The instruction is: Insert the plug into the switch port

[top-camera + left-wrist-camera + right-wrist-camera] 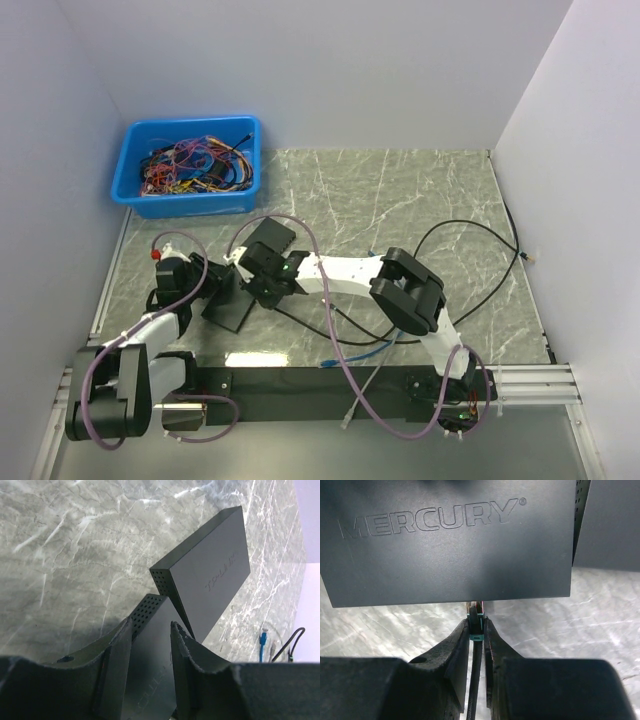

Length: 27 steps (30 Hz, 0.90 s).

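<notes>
**Right wrist view: plug pinched at the edge of the Mercury switch**

The right tool (477, 628) is closed almost fully. Its two fingers pinch a plug (476, 622) with a teal boot, and the dark cable (474, 685) runs back between them. The tip of the plug meets the edge of the Mercury switch (445, 545), a flat dark box with its name embossed on the top face. That top face hides the ports, so I cannot tell whether the plug is seated in one.

A second dark box, the TP-Link switch (210, 575), lies just beyond the first, toward the far side of the marbled bench (400, 190). The two boxes are very close at one corner.

In the left wrist view the left tool (150, 625) is part-way open. The top face of the Mercury switch shows through the gap between the fingers.

From above, both tools meet over this switch at the near left of the bench, the left one on its left and the right one on its right. A blue bin (135, 160) of tangled wires stands at the far left corner.
</notes>
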{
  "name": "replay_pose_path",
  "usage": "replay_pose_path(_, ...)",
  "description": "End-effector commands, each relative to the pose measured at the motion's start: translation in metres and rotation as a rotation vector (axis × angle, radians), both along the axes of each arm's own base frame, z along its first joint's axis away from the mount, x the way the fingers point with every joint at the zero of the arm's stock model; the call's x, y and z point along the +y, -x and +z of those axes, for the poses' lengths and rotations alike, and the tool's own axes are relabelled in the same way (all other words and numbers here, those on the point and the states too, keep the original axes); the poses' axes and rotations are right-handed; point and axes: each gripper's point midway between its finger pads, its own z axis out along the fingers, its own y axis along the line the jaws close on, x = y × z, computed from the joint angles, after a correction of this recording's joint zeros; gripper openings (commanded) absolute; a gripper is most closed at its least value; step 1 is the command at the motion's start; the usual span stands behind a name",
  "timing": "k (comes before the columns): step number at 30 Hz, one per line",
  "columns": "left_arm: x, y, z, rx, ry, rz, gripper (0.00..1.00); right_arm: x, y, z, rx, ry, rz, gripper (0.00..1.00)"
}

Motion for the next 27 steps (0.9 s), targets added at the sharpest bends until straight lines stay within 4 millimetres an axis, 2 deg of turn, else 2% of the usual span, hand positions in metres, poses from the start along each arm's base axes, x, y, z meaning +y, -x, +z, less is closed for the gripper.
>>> replay_pose_path(1, -0.043, 0.053, -0.027, 0.183, 0.127, -0.159, 0.41, 0.050, -0.081, 0.106, -0.256, -0.381, -0.066, 0.00)
replay_pose_path(3, -0.043, 0.057, -0.032, 0.199, 0.131, -0.153, 0.41, 0.049, -0.083, 0.114, -0.256, -0.419, -0.049, 0.00)
replay_pose_path(6, -0.043, 0.060, -0.036, 0.195, 0.136, -0.148, 0.41, 0.059, -0.081, 0.134, -0.279, -0.501, 0.013, 0.00)
replay_pose_path(9, -0.044, 0.061, -0.038, 0.201, 0.138, -0.154, 0.42, 0.071, -0.071, 0.145, -0.280, -0.537, 0.133, 0.00)
replay_pose_path(18, -0.047, 0.060, -0.042, 0.222, 0.150, -0.168, 0.41, 0.095, -0.044, 0.157, -0.260, -0.616, 0.323, 0.00)
replay_pose_path(22, -0.048, 0.060, -0.044, 0.229, 0.156, -0.163, 0.41, 0.100, -0.046, 0.166, -0.298, -0.647, 0.333, 0.00)
replay_pose_path(27, -0.046, 0.058, -0.042, 0.227, 0.150, -0.140, 0.43, 0.108, -0.056, 0.160, -0.317, -0.640, 0.322, 0.00)
